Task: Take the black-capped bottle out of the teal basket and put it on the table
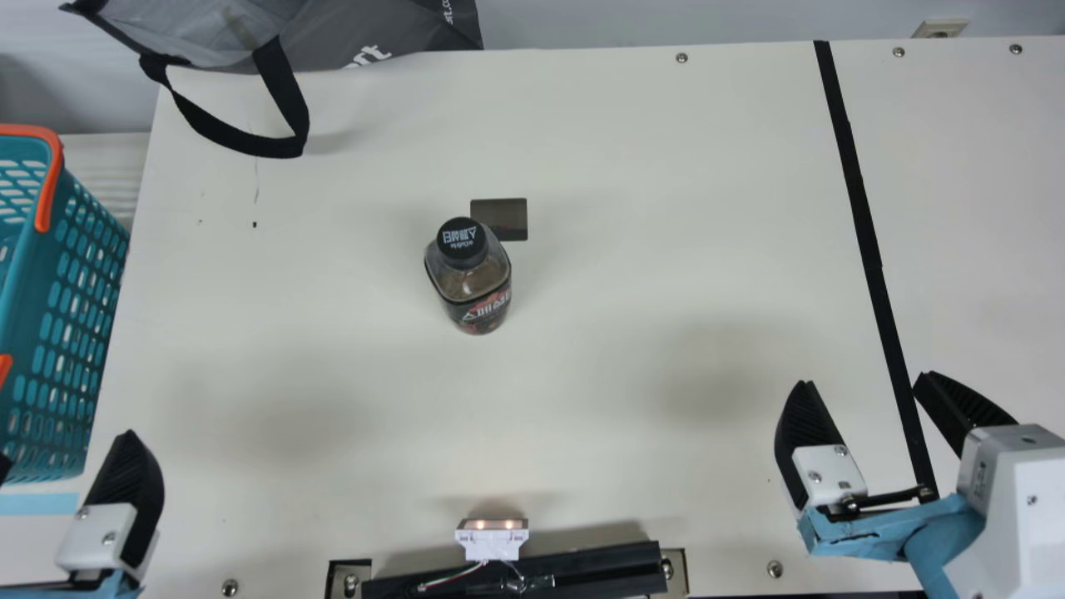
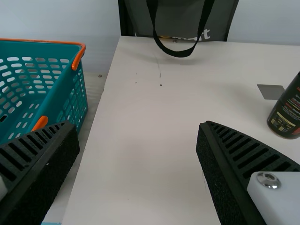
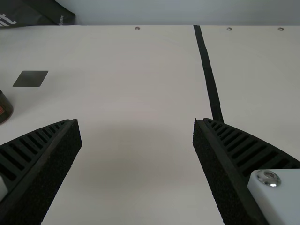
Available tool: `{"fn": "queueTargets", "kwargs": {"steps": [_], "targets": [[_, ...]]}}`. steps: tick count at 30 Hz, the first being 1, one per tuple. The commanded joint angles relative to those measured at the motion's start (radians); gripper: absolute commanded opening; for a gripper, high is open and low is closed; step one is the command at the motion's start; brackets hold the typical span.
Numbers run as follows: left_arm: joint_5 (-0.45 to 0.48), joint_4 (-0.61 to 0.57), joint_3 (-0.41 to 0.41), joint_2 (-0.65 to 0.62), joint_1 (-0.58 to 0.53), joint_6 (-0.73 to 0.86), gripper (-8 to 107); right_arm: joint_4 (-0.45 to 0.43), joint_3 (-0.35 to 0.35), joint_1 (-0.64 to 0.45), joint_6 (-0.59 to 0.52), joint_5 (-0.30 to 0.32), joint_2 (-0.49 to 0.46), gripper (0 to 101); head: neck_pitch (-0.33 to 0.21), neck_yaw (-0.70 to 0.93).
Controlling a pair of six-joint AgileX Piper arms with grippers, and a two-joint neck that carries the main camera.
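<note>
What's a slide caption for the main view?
Black-capped bottle standing on the table, outside the teal basket, with left gripper and right gripper open and empty.

I see a smooth plastic basket (image 1: 32,270) and a dull bag (image 1: 383,29) that looks like cloth. The bottle (image 1: 471,283) looks shiny — see-through near its plastic cap (image 1: 462,239) — and my table (image 1: 632,200) looks smooth, not shiny.

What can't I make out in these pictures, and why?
- Teal basket: main view, its left part cut off by the left edge.
- Left gripper: main view, one finger mostly cut off by the left edge.
- Bottle: left wrist view, its cap cut off by the right edge.
- Gray bag: main view, its upper part cut off by the top edge.
</note>
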Motion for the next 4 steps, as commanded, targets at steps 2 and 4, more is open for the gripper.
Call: {"fn": "queueTargets", "kwargs": {"steps": [2,4], "targets": [[0.000,0.000,0.000,0.000,0.000,0.000,107,0.000,0.000,0.000,0.000,0.000,0.000,91,-0.004,0.008],[0.000,0.000,0.000,0.000,0.000,0.000,107,0.000,0.000,0.000,0.000,0.000,0.000,91,-0.004,0.008]]}}
